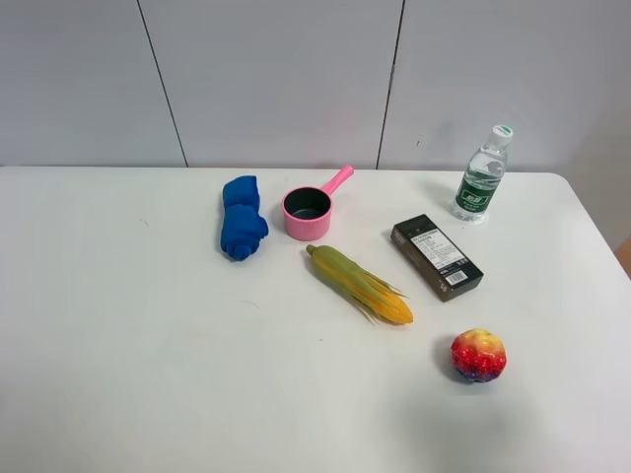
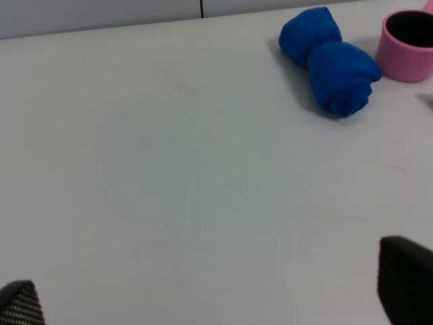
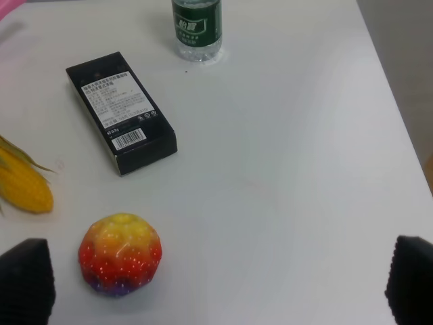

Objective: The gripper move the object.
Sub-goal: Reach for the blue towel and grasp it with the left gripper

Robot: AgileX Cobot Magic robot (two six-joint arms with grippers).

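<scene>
Left wrist view: my left pincer (image 2: 211, 298) is spread wide and empty, well apart from the pot (image 2: 408, 44). The cloth (image 2: 331, 61) lies just beside the pot, ungripped. My right pincer (image 3: 216, 281) is equally spread. Approach, grasp and move all remain

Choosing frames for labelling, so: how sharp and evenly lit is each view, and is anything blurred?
Exterior high: sharp, evenly lit, only faint shadows beside the blue cloth. Left wrist: slightly soft, no glare, left fingers blurred at the frame edge. Right wrist: black box label sharp, right fingers blurred.
</scene>
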